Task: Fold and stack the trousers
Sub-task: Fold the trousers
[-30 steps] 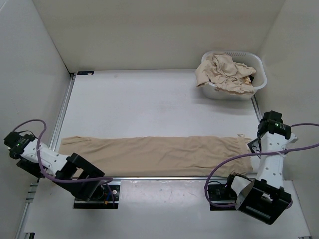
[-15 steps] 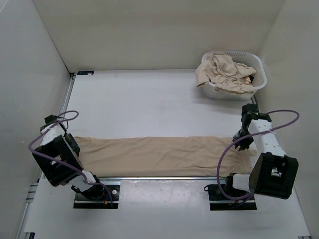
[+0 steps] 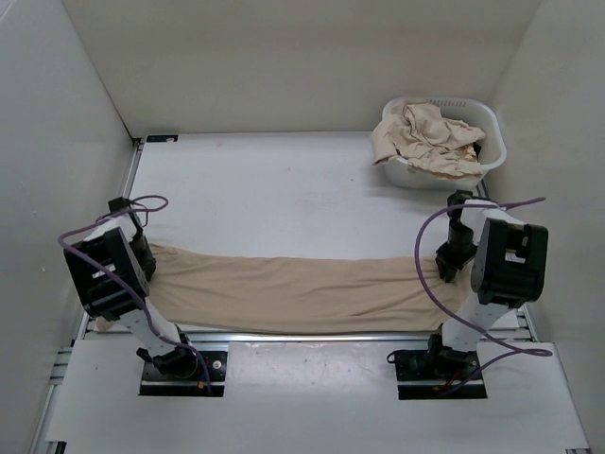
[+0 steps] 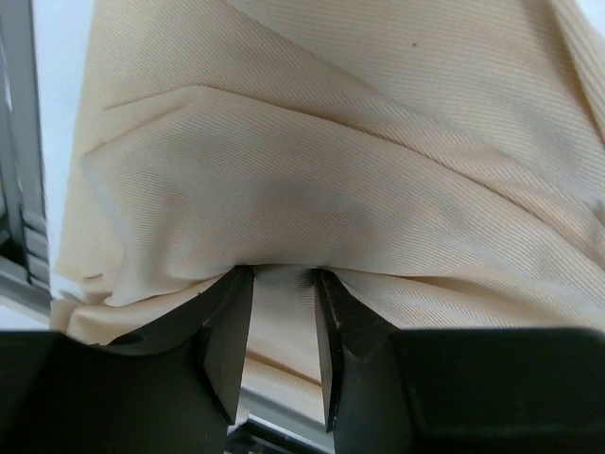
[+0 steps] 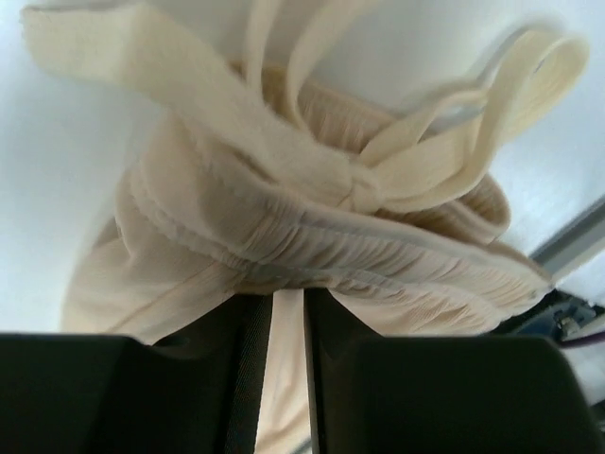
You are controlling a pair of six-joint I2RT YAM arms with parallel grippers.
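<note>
White bench (image 3: 284,189) filled the room's floor; along its near edge stretched the trousers (image 3: 302,295), the left pincer (image 4: 284,284) clamped on the leg end, the right pincer (image 5: 288,307) on the waistband — both, I judged, should lift level, together. Farther off, the basket (image 3: 452,100) held more.

The left arm (image 3: 106,274) and right arm (image 3: 508,257) pair white links with boxy black joint housings. A purple cable (image 3: 149,200) loops off each, beyond the aluminium rail (image 3: 312,338). The left gripper (image 4: 282,350) and right gripper (image 5: 288,378) have flat matte-black fingers (image 4: 227,345).
</note>
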